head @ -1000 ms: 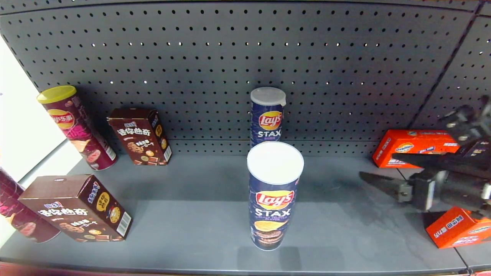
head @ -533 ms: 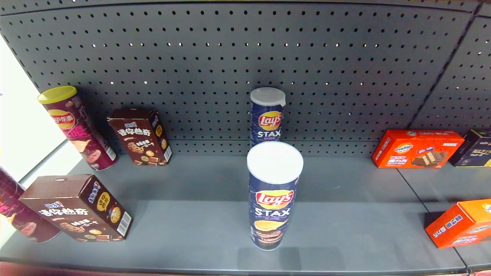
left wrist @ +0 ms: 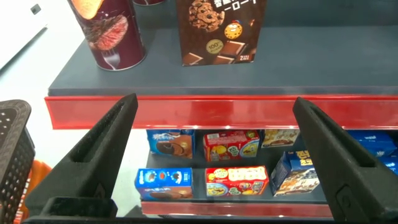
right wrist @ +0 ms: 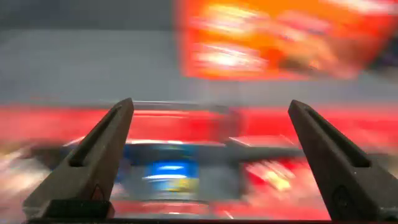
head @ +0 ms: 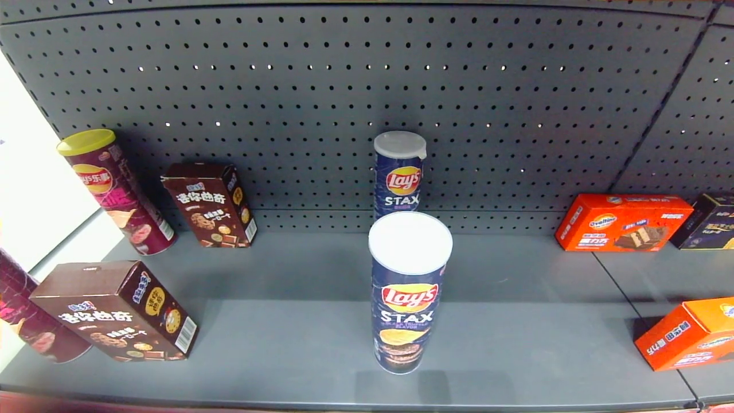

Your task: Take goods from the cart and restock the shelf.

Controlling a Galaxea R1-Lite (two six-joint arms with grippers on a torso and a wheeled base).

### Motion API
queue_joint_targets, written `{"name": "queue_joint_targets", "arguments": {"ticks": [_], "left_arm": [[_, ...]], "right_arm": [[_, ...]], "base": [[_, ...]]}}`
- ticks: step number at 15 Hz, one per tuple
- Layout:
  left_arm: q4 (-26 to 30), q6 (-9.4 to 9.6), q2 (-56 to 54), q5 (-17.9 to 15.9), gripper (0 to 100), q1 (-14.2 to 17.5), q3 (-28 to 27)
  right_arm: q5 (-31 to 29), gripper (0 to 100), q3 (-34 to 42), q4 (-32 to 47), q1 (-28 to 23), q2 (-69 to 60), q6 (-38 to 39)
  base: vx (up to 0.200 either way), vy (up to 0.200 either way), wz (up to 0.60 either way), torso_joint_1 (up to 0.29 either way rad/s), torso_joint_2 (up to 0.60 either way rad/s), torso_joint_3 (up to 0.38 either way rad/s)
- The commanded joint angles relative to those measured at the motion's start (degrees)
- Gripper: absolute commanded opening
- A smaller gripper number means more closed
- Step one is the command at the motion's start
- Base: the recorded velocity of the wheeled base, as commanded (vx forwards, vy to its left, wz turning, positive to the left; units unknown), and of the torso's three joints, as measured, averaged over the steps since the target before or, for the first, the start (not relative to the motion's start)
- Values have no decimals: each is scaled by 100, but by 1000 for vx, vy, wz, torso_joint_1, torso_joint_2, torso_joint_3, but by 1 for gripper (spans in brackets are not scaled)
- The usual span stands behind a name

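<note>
The shelf point(head: 516, 321) held two upright cans in file mid-shelf, near can point(head: 409, 292) before far can point(head: 399, 172), labels out as stock should face. The left gripper point(left wrist: 214, 102) and right gripper point(right wrist: 210, 104) stood spread, empty, presumably free to fetch more.

We've got a grey pegboard back panel point(head: 344, 74), a bright white surface point(head: 40, 195) off its left end, and blue, red and yellow snack boxes point(left wrist: 231, 180) on the tier under the red edge strip point(left wrist: 205, 111).
</note>
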Motion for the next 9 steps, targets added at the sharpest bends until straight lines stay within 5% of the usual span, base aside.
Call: {"name": "queue_joint_targets", "arguments": {"ticks": [1,5,9], "left_arm": [[-1,0,8,4,100,9,0],[-1,-53,8,48,100,9,0],[-1,-26,8,31,100,9,0]], "right_arm": [[-548,100,30,137,-103,-19,101],[-539,100,30,137,-103,-10,65],[-522,100,22,164,1347,-274,48]], "base": [[0,0,0,0,0,0],[0,0,0,0,0,0],[0,0,0,0,0,0]]}}
